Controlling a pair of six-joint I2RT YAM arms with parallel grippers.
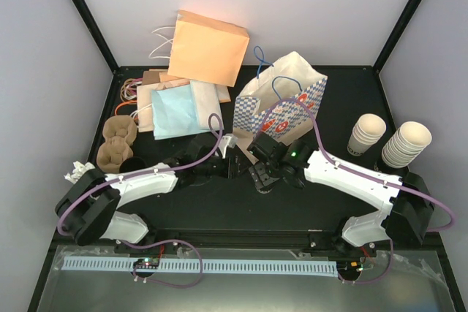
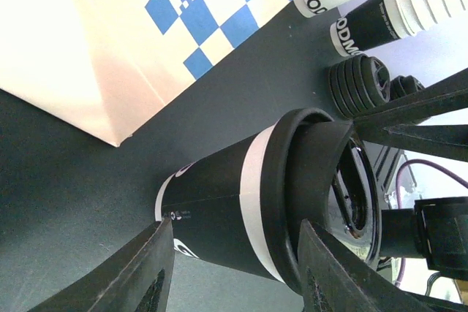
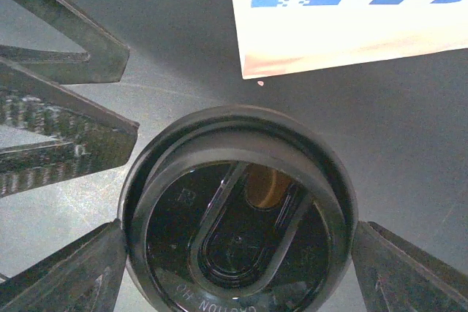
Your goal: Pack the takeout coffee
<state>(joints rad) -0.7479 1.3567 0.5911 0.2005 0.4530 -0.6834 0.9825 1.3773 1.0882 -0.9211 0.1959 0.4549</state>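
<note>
Tabletop (image 1: 219,210) of matte black fills a booth of pale grey walls (image 1: 44,71) framed by black posts (image 1: 88,16). Near its middle, just in front of the white paper bag with blue checks (image 1: 281,107), stands the takeout coffee (image 2: 212,210), a tapered paper cup in a black sleeve with a white band, under a black plastic lid (image 3: 241,253). The left gripper (image 2: 238,246) is open beside it. The right gripper (image 3: 240,231), spread wide, pinches the lid's rim from above. Stacked cream cups (image 1: 406,144) sit at the right edge.
</note>
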